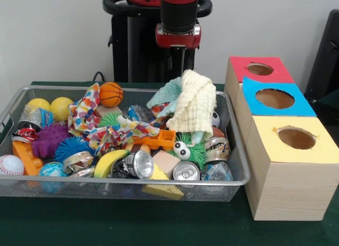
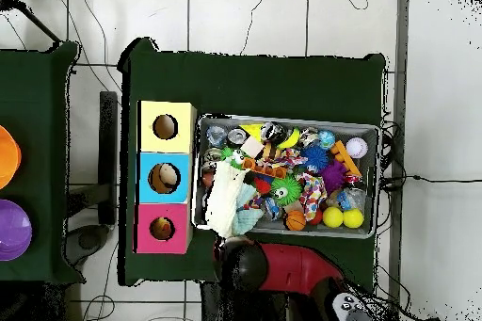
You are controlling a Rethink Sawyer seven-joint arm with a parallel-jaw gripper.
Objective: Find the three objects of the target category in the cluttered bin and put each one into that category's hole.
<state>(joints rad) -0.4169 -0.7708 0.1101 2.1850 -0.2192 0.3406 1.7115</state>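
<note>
Three holes (image 1: pixel 275 99); two yellow balls (image 1: pixel 61 108); one pale cloth (image 1: pixel 194 104) under pincer (image 1: pixel 183 72)

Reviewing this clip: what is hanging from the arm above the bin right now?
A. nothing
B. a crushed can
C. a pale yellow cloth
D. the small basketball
A. In the front view a pale yellow cloth lies below the arm, draped over the wire bin's right part, while the small basketball sits in the clutter and a can lies near the front rim.
</note>
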